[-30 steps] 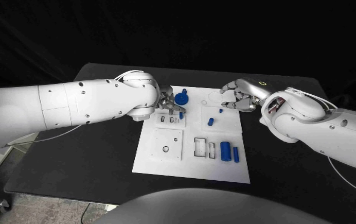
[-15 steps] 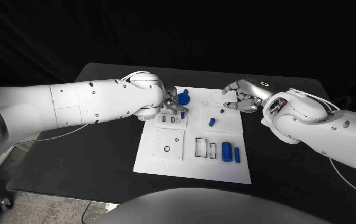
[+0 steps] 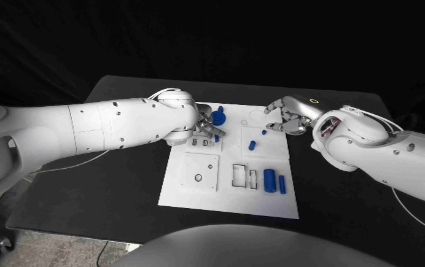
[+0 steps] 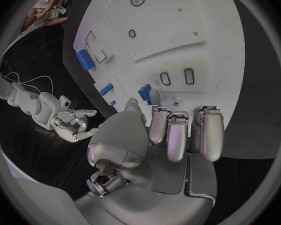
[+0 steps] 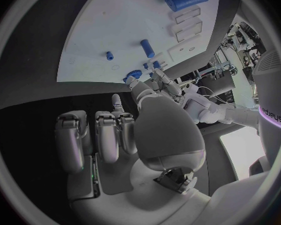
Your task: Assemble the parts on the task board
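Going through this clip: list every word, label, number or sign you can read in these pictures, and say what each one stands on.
"sharpa": reads sideways, partly blurred, on the robot's white body at the rim of the right wrist view.
No readable text on the task board, the blue parts, the table, the left hand or the right hand.

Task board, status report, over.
Left hand over the task board, fingers at a blue part. Right hand curled, holding nothing. Nothing in the way.

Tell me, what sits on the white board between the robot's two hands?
In the head view, two small blue parts stand on the task board between the left hand and right hand.
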